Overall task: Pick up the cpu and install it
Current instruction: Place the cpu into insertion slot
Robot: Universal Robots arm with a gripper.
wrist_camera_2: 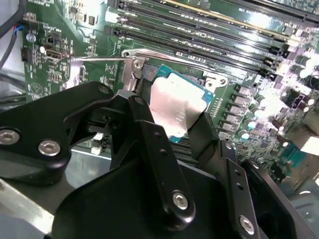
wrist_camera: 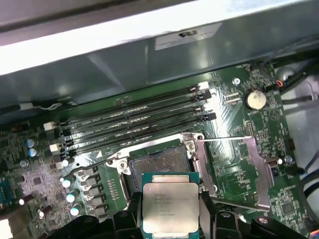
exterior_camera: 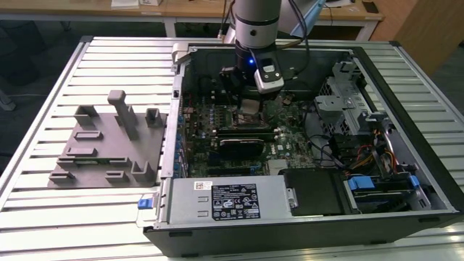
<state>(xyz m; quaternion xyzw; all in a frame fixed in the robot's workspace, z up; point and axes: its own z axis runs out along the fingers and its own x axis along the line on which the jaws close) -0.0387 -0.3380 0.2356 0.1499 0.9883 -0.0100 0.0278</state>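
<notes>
The gripper was clamped on the cpu, with its two black fingers pressing opposite edges of the chip and the silvery top facing up. The cpu sat between the fingertips, low over the open socket on the motherboard, near the memory slots. Whether it touched the socket could not be told. All this lay inside the open computer case.

1. The cpu is a small, thin square chip with a silvery metal top and a teal rim
2. It is held flat, pinched at two opposite edges between the fingers
3. It hangs over the near edge of the open socket, not seated
</notes>
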